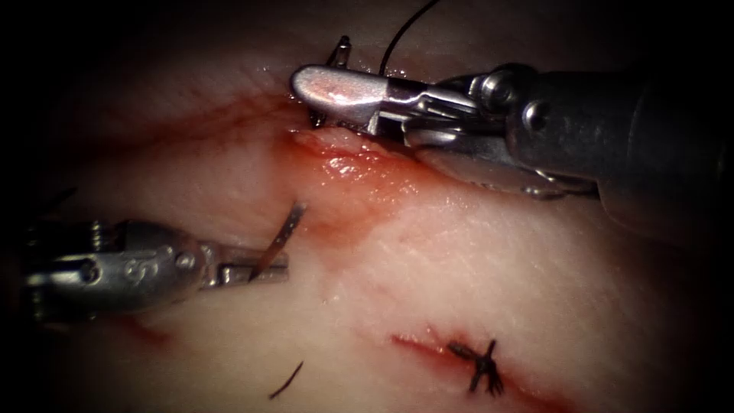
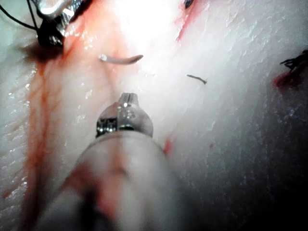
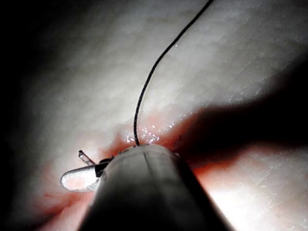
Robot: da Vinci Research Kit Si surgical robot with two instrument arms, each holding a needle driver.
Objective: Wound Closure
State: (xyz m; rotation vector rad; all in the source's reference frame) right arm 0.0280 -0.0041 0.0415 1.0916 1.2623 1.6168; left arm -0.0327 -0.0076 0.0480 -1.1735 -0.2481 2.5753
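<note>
The pale tissue [image 1: 474, 268] carries a cut [image 1: 367, 172] running across the far part, wet with red fluid [image 1: 348, 164], and a separate one at the near right, closed by a dark knotted stitch [image 1: 483, 365]. The curved needle [image 1: 281, 239] stands tilted on the far cut's near side, beside the closed, empty left claw [image 1: 256, 269], sticking out of the tissue. Dark thread [image 1: 404, 32] rises from beside the right claw [image 1: 336, 95] at the far cut, and a short cut end of thread [image 1: 286, 380] lies loose at the near left.
</note>
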